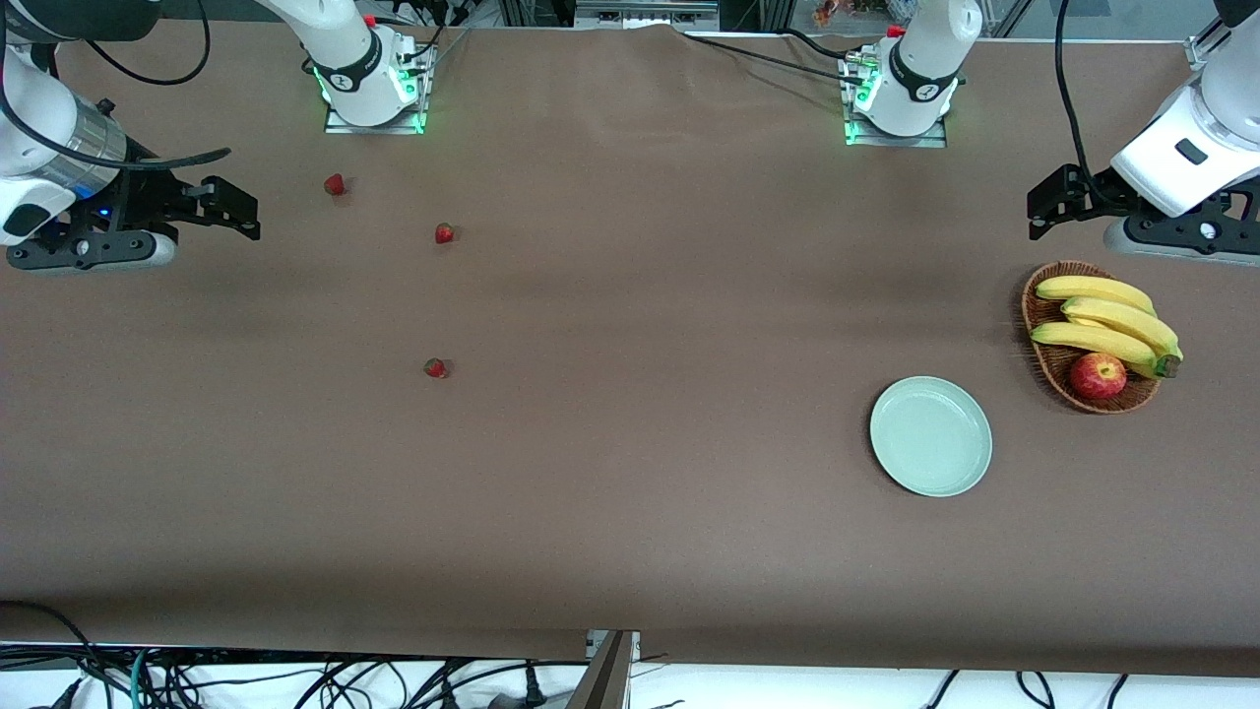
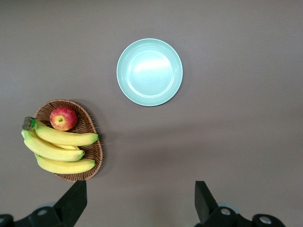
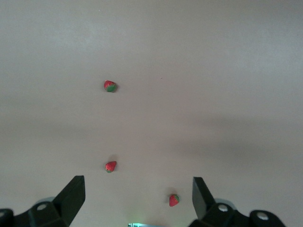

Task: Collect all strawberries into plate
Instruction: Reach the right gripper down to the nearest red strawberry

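Observation:
Three strawberries lie on the brown table toward the right arm's end: one (image 1: pixel 335 184) (image 3: pixel 174 200) closest to the right arm's base, one (image 1: pixel 444 232) (image 3: pixel 111 166) a little nearer the front camera, and one (image 1: pixel 435 367) (image 3: pixel 110 86) nearest of all. The pale mint-green plate (image 1: pixel 930 435) (image 2: pixel 149 72) sits empty toward the left arm's end. My right gripper (image 1: pixel 241 209) (image 3: pixel 138 196) hangs open above the table, beside the strawberries. My left gripper (image 1: pixel 1045 207) (image 2: pixel 141 198) hangs open above the table next to the basket. Neither holds anything.
A brown wicker basket (image 1: pixel 1045 366) (image 2: pixel 89 124) with bananas (image 1: pixel 1107 320) and a red apple (image 1: pixel 1098 375) stands beside the plate, toward the left arm's end. Cables hang along the table's front edge (image 1: pixel 591 645).

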Controlling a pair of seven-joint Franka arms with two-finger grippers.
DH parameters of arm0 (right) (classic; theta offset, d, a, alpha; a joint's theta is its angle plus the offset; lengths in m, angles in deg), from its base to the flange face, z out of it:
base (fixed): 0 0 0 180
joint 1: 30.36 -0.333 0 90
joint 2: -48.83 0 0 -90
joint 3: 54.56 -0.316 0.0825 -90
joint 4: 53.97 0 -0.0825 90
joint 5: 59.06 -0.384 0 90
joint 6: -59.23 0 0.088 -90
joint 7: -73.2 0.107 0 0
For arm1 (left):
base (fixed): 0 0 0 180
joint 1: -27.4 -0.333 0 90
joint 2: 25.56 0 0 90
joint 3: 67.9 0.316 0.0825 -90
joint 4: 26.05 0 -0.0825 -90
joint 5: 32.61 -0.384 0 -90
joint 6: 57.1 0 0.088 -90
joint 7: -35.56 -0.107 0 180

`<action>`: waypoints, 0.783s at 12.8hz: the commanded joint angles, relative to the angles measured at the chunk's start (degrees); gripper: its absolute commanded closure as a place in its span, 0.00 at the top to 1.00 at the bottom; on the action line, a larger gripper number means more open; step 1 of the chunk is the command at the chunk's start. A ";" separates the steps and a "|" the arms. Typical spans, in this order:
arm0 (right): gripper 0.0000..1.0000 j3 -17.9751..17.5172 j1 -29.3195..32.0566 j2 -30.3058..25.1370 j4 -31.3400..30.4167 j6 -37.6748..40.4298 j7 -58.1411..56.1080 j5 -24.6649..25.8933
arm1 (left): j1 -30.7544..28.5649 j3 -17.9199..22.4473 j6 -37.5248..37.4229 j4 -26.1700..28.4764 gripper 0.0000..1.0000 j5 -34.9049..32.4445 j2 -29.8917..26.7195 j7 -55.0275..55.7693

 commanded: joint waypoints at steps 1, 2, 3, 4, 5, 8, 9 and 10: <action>1.00 -0.13 0.23 -0.02 0.89 0.23 -1.04 -0.10 | -0.08 -0.11 0.99 1.01 1.00 1.34 -0.94 0.36; 1.00 -0.13 0.23 0.07 0.89 0.40 -1.21 -0.11 | -0.17 -0.02 0.99 1.10 1.00 1.34 -0.94 0.36; 1.00 -0.13 0.14 0.24 0.80 0.67 -1.22 -0.11 | -0.17 0.07 0.99 1.10 1.00 1.34 -0.94 0.27; 1.00 -0.22 -0.12 1.20 0.02 0.32 -0.17 -0.19 | -0.17 0.15 0.90 1.10 1.00 1.34 -0.94 0.18; 1.00 -0.31 -0.38 3.30 -1.03 -0.12 0.19 -0.45 | -0.25 0.24 0.73 1.10 1.00 1.34 -0.94 0.10; 1.00 -1.53 -3.19 9.28 -11.80 -18.84 4.20 -1.94 | -0.17 0.16 0.29 1.10 1.00 1.34 -1.03 0.27; 1.00 -1.97 -4.50 10.25 -17.51 -29.11 5.80 -2.04 | -0.17 -0.02 0.28 1.01 1.00 1.34 -1.03 0.36; 1.00 -2.50 -6.43 12.96 -20.18 -36.87 6.86 -2.04 | -0.17 -0.11 0.20 1.01 1.00 1.34 -1.03 0.36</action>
